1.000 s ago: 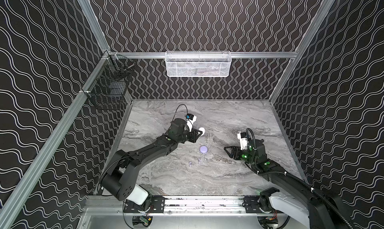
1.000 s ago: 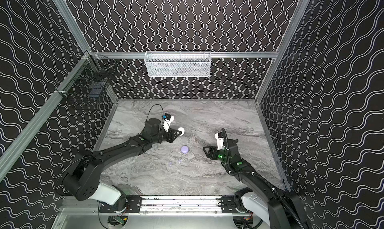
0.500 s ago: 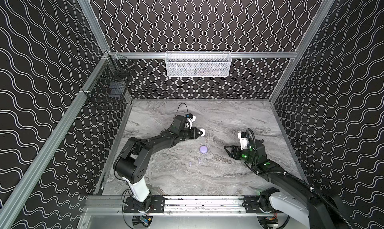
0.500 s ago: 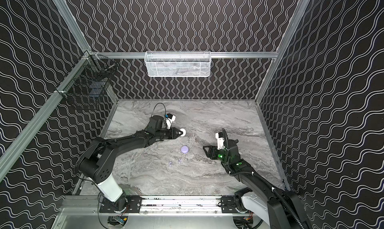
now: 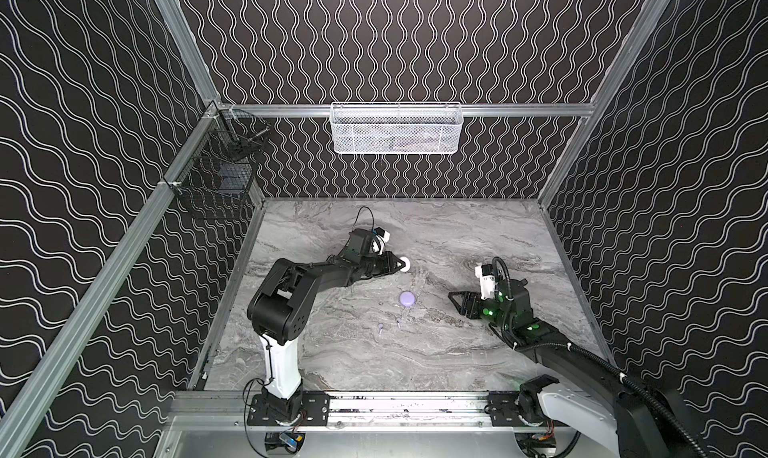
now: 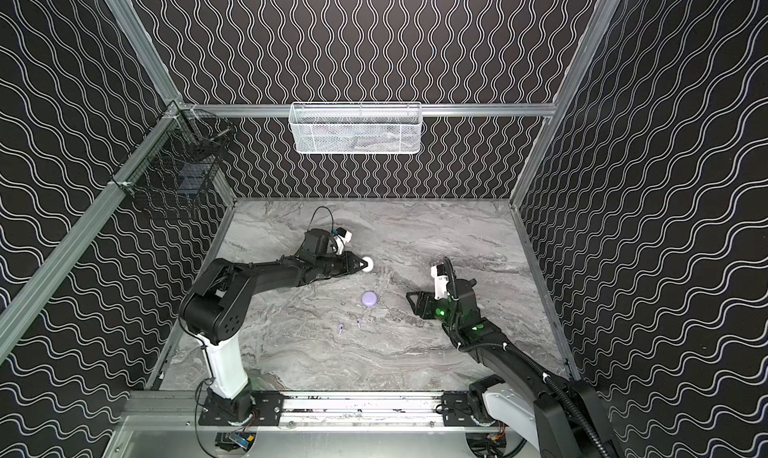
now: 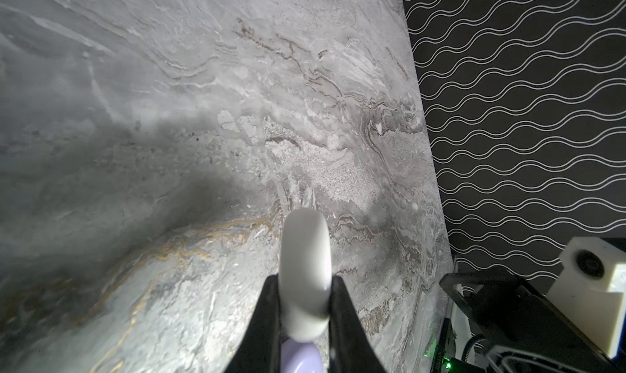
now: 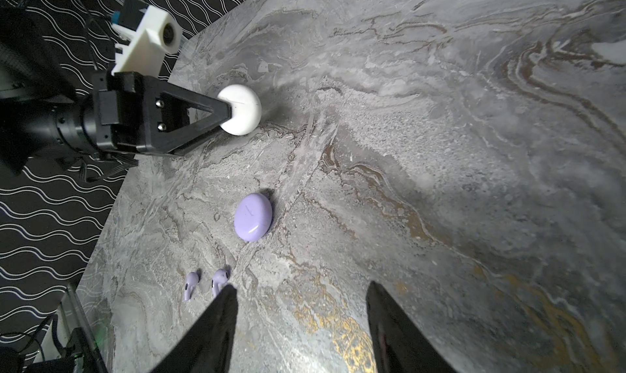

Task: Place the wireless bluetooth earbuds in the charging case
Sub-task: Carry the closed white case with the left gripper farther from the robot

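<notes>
Left gripper [image 5: 400, 264] clamps closed round white plastic case [image 8: 244, 107]. Closed oval lavender plastic case [image 8: 253, 216] lies on grey marble table [image 8: 440, 151], two lavender stemmed earbuds [image 8: 191, 284] beside it. Right gripper [image 8: 300, 285] jaws spread, empty.

The left arm [image 5: 291, 293] has reared up: its elbow, formerly low at the front edge of the worktop [image 5: 457, 352], now stands raised on an upright lower link. The left claw [image 5: 401, 264], clamped on the white case [image 5: 406, 264], has edged slightly right.
</notes>
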Controlling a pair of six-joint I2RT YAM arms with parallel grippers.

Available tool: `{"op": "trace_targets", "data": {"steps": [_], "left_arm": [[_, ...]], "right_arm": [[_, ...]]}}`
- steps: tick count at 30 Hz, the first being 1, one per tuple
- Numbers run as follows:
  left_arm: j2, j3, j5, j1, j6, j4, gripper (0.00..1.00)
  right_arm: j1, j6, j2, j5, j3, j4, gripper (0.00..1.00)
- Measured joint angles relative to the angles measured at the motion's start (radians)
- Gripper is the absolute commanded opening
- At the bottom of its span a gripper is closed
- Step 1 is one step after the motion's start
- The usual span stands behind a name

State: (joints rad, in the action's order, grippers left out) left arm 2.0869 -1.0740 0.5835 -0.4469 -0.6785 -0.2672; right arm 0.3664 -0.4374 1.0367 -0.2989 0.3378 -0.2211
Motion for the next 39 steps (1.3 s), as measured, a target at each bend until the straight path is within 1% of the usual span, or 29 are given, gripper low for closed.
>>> {"op": "trace_targets", "data": {"steps": [10,16,20,31,36,39], "left_arm": [[0.082,-0.040,0.014,0.004,-0.002,0.000,0.00],[0.105,-0.046,0.013,0.004,-0.003,0.000,0.03],[0.109,-0.051,0.007,0.004,-0.003,0.000,0.09],[0.124,-0.050,0.007,0.005,-0.002,-0.002,0.16],[0.125,-0.050,0.007,0.005,-0.002,-0.002,0.26],[0.126,-0.051,0.003,0.005,-0.002,0.000,0.28]], "right_arm": [[0.004,0.000,0.013,0.008,0.003,0.000,0.63],[0.008,0.001,0.013,0.018,0.003,0.000,0.63],[0.013,0.001,0.020,0.018,0.007,0.001,0.63],[0.032,0.004,0.032,0.027,0.016,0.004,0.63],[0.035,0.004,0.039,0.028,0.016,0.003,0.62],[0.039,0.004,0.047,0.027,0.017,0.003,0.63]]}}
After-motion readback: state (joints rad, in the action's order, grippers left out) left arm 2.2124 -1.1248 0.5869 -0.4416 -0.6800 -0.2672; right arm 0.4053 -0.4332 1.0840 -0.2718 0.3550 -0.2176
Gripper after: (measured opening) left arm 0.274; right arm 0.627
